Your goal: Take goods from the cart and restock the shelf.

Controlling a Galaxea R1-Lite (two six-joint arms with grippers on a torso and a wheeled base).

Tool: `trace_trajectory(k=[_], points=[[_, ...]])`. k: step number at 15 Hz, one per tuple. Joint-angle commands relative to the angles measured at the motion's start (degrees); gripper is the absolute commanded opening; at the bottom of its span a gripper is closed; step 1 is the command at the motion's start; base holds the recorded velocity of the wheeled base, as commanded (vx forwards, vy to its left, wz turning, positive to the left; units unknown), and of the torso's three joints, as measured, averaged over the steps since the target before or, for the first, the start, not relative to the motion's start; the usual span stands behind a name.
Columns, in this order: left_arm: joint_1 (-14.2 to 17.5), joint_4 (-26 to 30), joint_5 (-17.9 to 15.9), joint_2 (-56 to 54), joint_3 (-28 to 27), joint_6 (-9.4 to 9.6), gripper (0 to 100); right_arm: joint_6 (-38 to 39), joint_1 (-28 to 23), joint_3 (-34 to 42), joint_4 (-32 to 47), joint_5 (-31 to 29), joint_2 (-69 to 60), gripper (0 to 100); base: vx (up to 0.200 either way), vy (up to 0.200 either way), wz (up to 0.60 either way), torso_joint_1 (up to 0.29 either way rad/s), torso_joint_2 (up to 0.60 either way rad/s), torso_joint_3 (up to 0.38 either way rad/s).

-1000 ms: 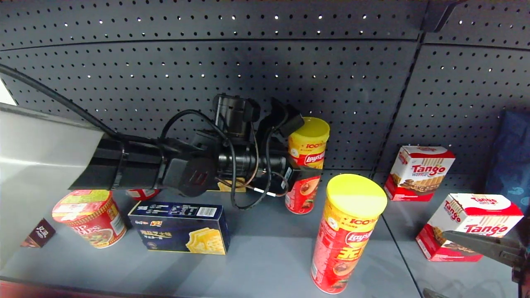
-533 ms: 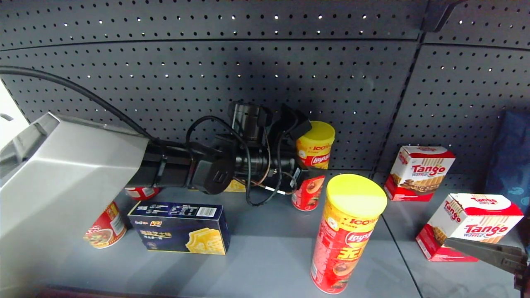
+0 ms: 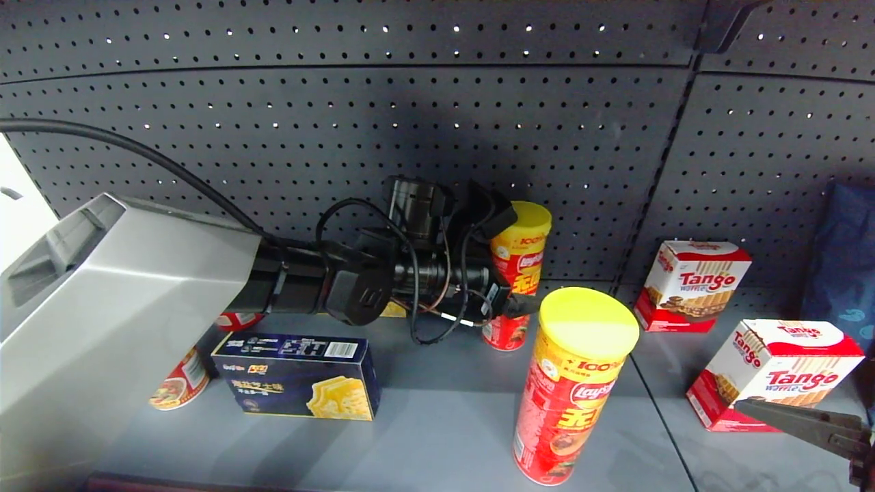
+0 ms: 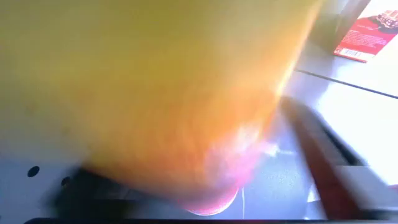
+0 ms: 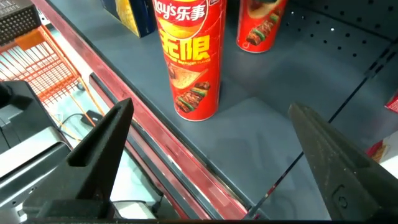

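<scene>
At the shelf's front edge my right hand (image 5: 210, 107) hangs wide open, holding nothing, and it has hardly shifted over the last second. Farther in, my left arm has pushed deeper across the shelf (image 3: 437, 424). Its grey housing now covers most of the noodle cup (image 3: 179, 380), which stood in plain sight before. At the back, my left hand (image 3: 523, 260) is releasing the rear chip can (image 3: 514, 236) with a finger on either side. A second ago the can was leaning and raised. Now it stands nearly upright with its base on the shelf, close to the pegboard (image 3: 342, 123).

Counting from the front, I see two chip cans, with the front chip can (image 3: 574, 383) standing alone near the edge. I see one blue cracker box (image 3: 297, 376). I see two red noodle cups, the second cup (image 3: 236, 320) mostly behind my arm. I see two wafer boxes, the nearer wafer box (image 3: 772, 372) and the farther wafer box (image 3: 690, 277). One blue bag (image 3: 844, 253) sits at the far right.
</scene>
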Motion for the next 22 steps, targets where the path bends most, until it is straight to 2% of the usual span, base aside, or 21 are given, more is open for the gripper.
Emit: trace_trajectory(k=[1,3,5,6,7,9,12,14,15,16,19,22], points=[[0.01,0.01,-0.05,-0.12,0.23,0.0,100,-0.01,0.03,0.16,-0.04,0.01,0.09,100,0.0,0.0,0.0,0.0,0.0,0.0],[0.1,0.01,0.04,-1.88,2.16,0.0,100,-0.01,0.03,0.86,0.05,-0.08,0.18,100,0.0,0.0,0.0,0.0,0.0,0.0],[0.62,0.01,0.22,-6.28,7.44,0.0,100,-0.01,-0.49,1.3,0.05,-0.43,0.09,100,0.0,0.0,0.0,0.0,0.0,0.0],[1.24,-0.08,0.92,-10.14,12.09,0.0,100,-0.01,-1.11,1.47,0.05,-0.25,0.35,100,0.0,0.0,0.0,0.0,0.0,0.0],[1.33,-0.08,1.27,-11.11,13.15,0.08,100,-0.01,-1.28,1.56,0.05,-0.17,0.44,100,0.0,0.0,0.0,0.0,0.0,0.0],[1.24,-0.08,5.23,-16.65,19.74,-0.27,100,2.71,-1.2,0.77,-0.04,0.8,1.41,100,0.0,0.0,0.0,0.0,0.0,0.0],[0.54,0.1,11.12,-21.31,23.7,-0.71,100,3.33,-1.9,-0.37,0.05,-0.17,3.34,100,0.0,0.0,0.0,0.0,0.0,0.0],[-0.26,0.01,19.9,-22.27,24.14,-0.62,100,3.33,-2.34,-0.55,0.05,-2.98,5.01,100,0.0,0.0,0.0,0.0,0.0,0.0],[-0.26,0.01,19.9,-22.27,24.14,-0.62,100,3.33,-2.34,-0.55,0.05,-2.98,5.01,100,0.0,0.0,0.0,0.0,0.0,0.0],[-2.19,0.01,26.5,-23.15,24.22,-1.15,100,3.24,-4.36,-1.25,-0.21,-5.26,7.91,100,0.0,0.0,0.0,0.0,0.0,0.0],[-3.6,-0.7,28.43,-25.35,27.12,-1.76,100,2.36,-3.92,-1.25,0.05,-8.43,10.81,100,0.0,0.0,0.0,0.0,0.0,0.0],[-3.6,-1.13,31.15,-28.16,30.9,-1.85,100,1.66,-3.75,-1.43,-0.04,-10.19,14.68,100,0.0,0.0,0.0,0.0,0.0,0.0]])
